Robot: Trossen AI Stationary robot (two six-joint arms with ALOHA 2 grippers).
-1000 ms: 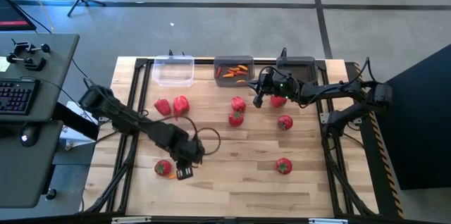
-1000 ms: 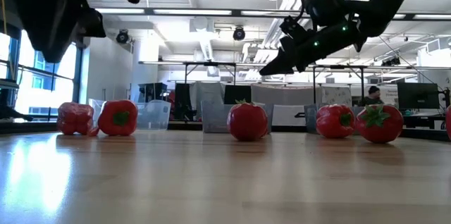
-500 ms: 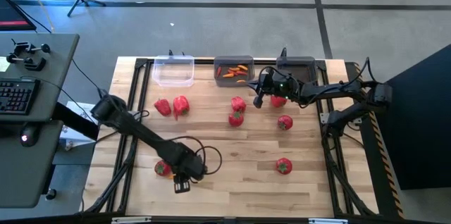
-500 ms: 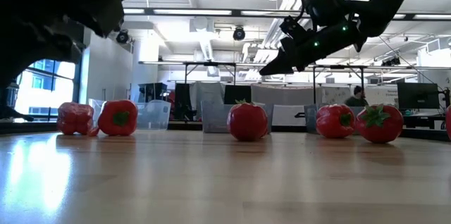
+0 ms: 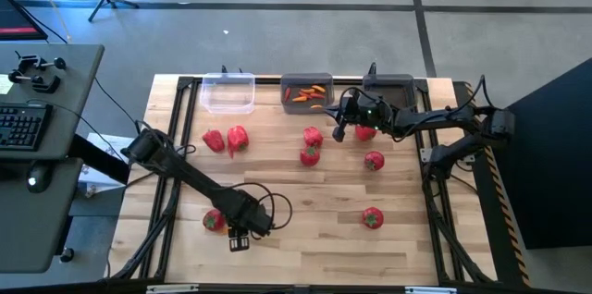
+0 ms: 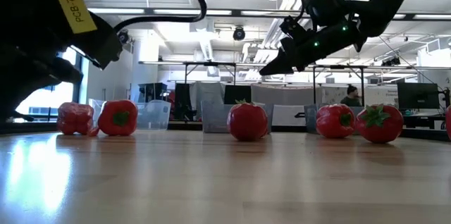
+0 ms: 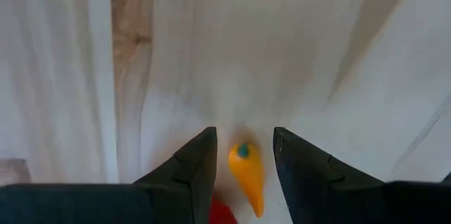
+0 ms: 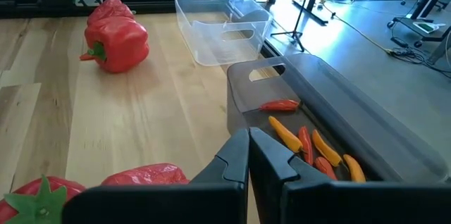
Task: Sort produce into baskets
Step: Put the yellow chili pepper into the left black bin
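My left gripper (image 5: pixel 239 238) points down near the table's front left, open. Its fingertips (image 7: pixel 243 139) stand on either side of a small orange chilli (image 7: pixel 246 175) with a green top, which lies flat on the wood. A red tomato (image 5: pixel 214 221) sits just beside it. My right gripper (image 5: pixel 339 132) hangs shut above the table in front of the middle dark basket (image 5: pixel 307 93), which holds several chillies (image 8: pixel 310 143). The clear basket (image 5: pixel 228 92) stands left of that one. The other dark basket (image 5: pixel 393 86) stands to the right, partly under my right arm.
Two red peppers (image 5: pixel 227 139) lie in front of the clear basket. More red produce lies mid-table (image 5: pixel 311 144), under my right arm (image 5: pixel 365 131), and to the right (image 5: pixel 374 160), (image 5: pixel 372 218). A black frame (image 5: pixel 171 146) borders the table. A desk with a keyboard (image 5: pixel 23 128) stands to the left.
My left gripper has come down and moved toward the table's near edge, ending low beside the front-left tomato. The produce has stayed where it was.
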